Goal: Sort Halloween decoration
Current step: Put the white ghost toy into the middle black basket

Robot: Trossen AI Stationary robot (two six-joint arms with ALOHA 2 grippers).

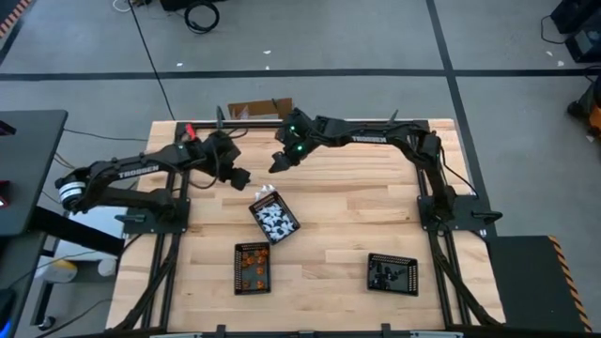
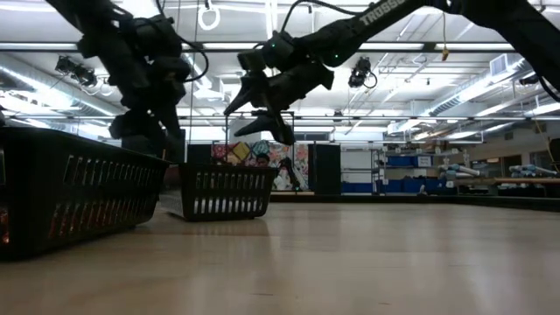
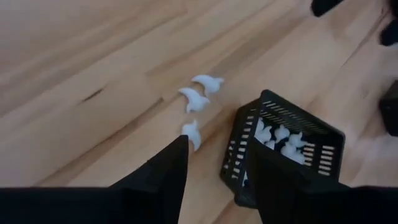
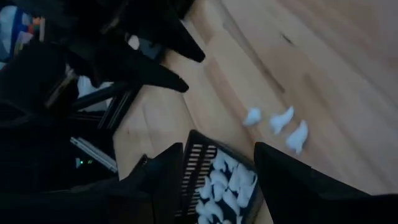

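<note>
Three white toy pieces (image 3: 194, 99) lie loose on the wooden table just beyond a black tray (image 3: 283, 143) that holds several more white pieces; in the high view they show as a pale spot (image 1: 266, 194) at that tray's far end (image 1: 274, 218). My left gripper (image 1: 239, 176) hovers open above and to the left of the loose pieces, its fingers (image 3: 214, 168) apart. My right gripper (image 1: 279, 161) hangs open over them from the far right (image 4: 217, 162). A second tray (image 1: 252, 268) holds orange pieces and a third (image 1: 392, 273) holds black ones.
The three trays sit in the near half of the table, the white one tilted diagonally at the centre. The two grippers are close to each other above the table's middle (image 2: 254, 118). A cardboard piece (image 1: 258, 110) lies at the far edge. Bare wood spreads to the right.
</note>
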